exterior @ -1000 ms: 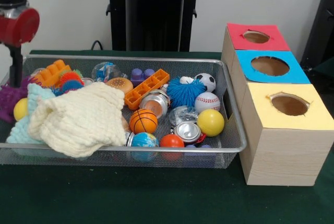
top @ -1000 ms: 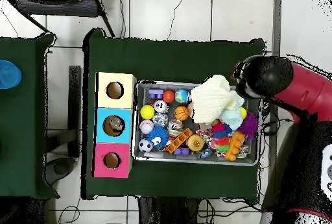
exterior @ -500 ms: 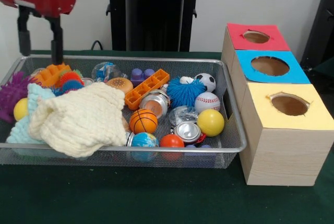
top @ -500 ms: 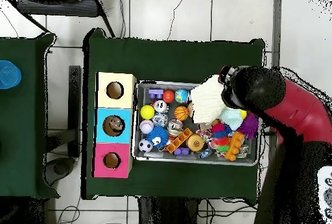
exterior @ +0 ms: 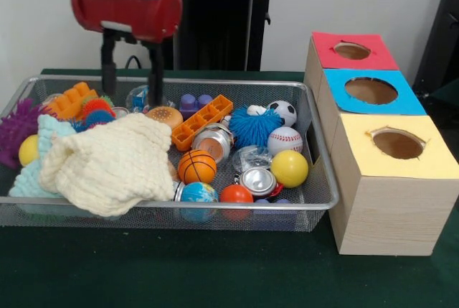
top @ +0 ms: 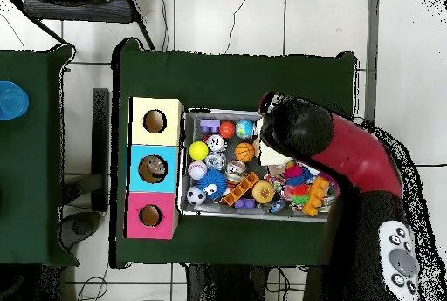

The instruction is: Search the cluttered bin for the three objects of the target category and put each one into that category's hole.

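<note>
The wire mesh bin (exterior: 215, 204) sits on the green table, full of toys. My gripper (exterior: 131, 98) hangs open high over the bin's near left part, and its two black fingers (exterior: 155, 78) stand apart. A clear bottle with a bluish label (exterior: 140, 97) lies below and beyond the fingers; they do not touch it. A second clear wrinkly bottle (exterior: 248, 156) lies by the baseball (exterior: 285, 139). A third is not visible. In the overhead view the red arm (top: 301, 128) covers the gripper and the upper right part of the bin (top: 182, 163).
Three wooden boxes with round holes stand beside the bin: red (exterior: 351, 51), blue (exterior: 371, 90), yellow (exterior: 398, 143). A cream knitted cloth (exterior: 107, 164) covers the bin's near left. Metal cans (exterior: 214, 141), balls, an orange block (exterior: 201, 123) and a blue spiky ball (exterior: 254, 127) lie around.
The arm has swung from the bin's left end, rightward in the front view, and kept its height. The open fingers are now high over the bin's near side. Nothing in the bin has moved.
</note>
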Robot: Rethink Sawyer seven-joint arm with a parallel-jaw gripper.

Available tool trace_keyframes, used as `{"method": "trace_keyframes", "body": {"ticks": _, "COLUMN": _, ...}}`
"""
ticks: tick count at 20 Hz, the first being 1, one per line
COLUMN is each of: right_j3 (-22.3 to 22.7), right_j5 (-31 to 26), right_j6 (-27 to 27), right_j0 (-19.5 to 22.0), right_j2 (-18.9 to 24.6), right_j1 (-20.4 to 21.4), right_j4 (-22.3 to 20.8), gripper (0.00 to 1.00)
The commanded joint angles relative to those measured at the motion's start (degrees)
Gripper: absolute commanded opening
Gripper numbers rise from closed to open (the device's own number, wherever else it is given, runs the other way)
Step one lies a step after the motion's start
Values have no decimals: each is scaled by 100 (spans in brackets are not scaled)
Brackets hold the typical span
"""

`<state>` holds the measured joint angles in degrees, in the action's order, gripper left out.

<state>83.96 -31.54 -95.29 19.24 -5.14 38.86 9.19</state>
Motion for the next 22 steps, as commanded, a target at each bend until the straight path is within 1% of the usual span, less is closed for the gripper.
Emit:
{"method": "trace_keyframes", "body": {"ticks": 1, "right_j3": 1146, "right_j5": 512, "right_j6": -1759, "right_j0": -257, "right_j2": 319, "right_j1": -249, "right_j4": 518, "gripper": 100}}
{"method": "trace_keyframes", "body": {"ticks": 3, "right_j3": 1288, "right_j5": 621, "right_j6": -1817, "right_j0": -326, "right_j2": 283, "right_j1": -243, "right_j4": 630, "gripper": 100}}
{"method": "trace_keyframes", "body": {"ticks": 13, "right_j3": 1758, "right_j5": 1015, "right_j6": -1832, "right_j0": -475, "right_j2": 442, "right_j1": -306, "right_j4": 1280, "gripper": 100}}
{"method": "trace_keyframes", "body": {"ticks": 17, "right_j3": 1926, "right_j5": 1249, "right_j6": -1827, "right_j0": -569, "right_j2": 394, "right_j1": -364, "right_j4": 1393, "gripper": 100}}
{"method": "trace_keyframes", "body": {"ticks": 22, "right_j3": 2252, "right_j5": 1742, "right_j6": -1782, "right_j0": -467, "right_j2": 625, "right_j1": -462, "right_j4": 1592, "gripper": 100}}
